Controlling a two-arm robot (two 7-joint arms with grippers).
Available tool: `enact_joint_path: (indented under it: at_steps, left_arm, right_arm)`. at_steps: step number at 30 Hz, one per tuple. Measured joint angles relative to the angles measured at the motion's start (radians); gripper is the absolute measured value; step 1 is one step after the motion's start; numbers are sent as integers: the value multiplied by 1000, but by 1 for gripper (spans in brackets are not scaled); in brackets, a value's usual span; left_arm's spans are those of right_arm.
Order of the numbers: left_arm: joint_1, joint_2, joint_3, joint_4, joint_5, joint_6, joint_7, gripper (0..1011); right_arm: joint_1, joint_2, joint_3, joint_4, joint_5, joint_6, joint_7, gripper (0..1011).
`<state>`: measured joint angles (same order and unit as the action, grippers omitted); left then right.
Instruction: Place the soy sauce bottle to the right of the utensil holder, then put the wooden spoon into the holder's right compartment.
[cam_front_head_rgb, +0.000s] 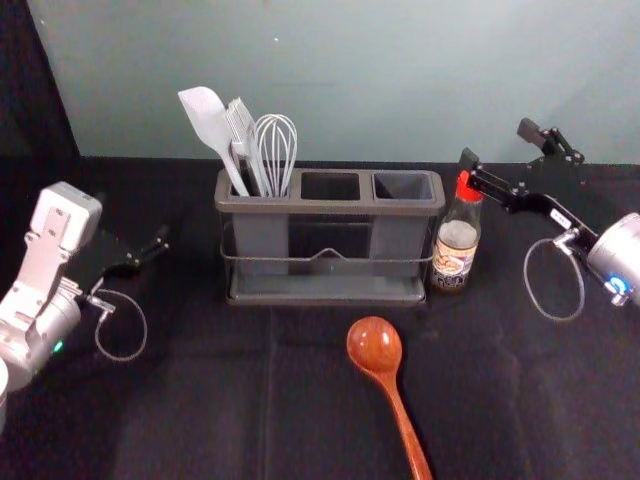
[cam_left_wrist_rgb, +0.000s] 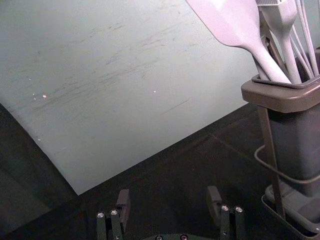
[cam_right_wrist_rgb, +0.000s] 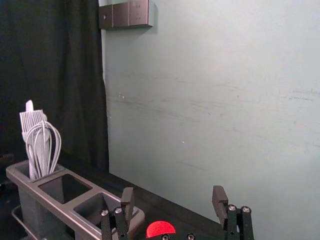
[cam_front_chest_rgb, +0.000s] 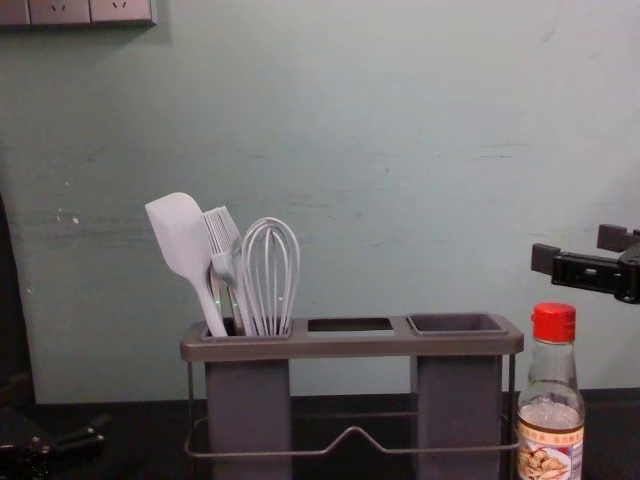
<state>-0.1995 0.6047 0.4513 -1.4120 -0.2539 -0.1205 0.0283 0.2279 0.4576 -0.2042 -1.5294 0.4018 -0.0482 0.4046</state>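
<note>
Your right gripper (cam_front_head_rgb: 498, 146), open, empty, just above the red-capped glass bottle (cam_front_head_rgb: 456, 245) right of the grey plastic holder (cam_front_head_rgb: 330, 207), could topple it by dipping early towards the reddish-brown wooden spoon (cam_front_head_rgb: 376, 347) in front. Left gripper (cam_left_wrist_rgb: 168, 202): parked left, open, empty.

The left tool (cam_front_head_rgb: 143, 252) and the right tool (cam_front_head_rgb: 498, 145) have their jaws parted, the right one held higher.
</note>
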Motion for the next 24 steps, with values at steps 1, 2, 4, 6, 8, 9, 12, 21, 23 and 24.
enact_joint_path:
  at_steps: [1,2,4,6,8,9,12,21,23,24]
  left_arm:
    - [0,0,0,0,0,0,0,1005]
    - [0,0,0,0,0,0,0,1005]
    - [0,0,0,0,0,0,0,1005]
    - [0,0,0,0,0,0,0,1005]
    - [0,0,0,0,0,0,0,1005]
    - [0,0,0,0,0,0,0,1005]
    - [0,0,0,0,0,0,0,1005]
    - [0,0,0,0,0,0,0,1005]
    - [0,0,0,0,0,0,0,1005]
    - [0,0,0,0,0,0,0,1005]
  right_arm:
    - [-2,2,0,-6,-3,2,-2,1004]
    - [-6,5,1,-13,-6,5,-4,1004]
    - [-17,12,3,-33,-14,13,-11,1004]
    - [-33,18,6,-56,-18,19,-15,1004]
    - [-52,23,11,-79,-18,21,-16,1004]
    - [-59,24,13,-88,-17,21,-16,1004]
    - [-81,27,16,-111,-16,20,-16,1004]
    - [-175,40,22,-195,-10,-5,-10,1004]
    - [-188,43,22,-205,-10,-7,-9,1004]
    - [-198,46,21,-214,-11,-9,-7,1004]
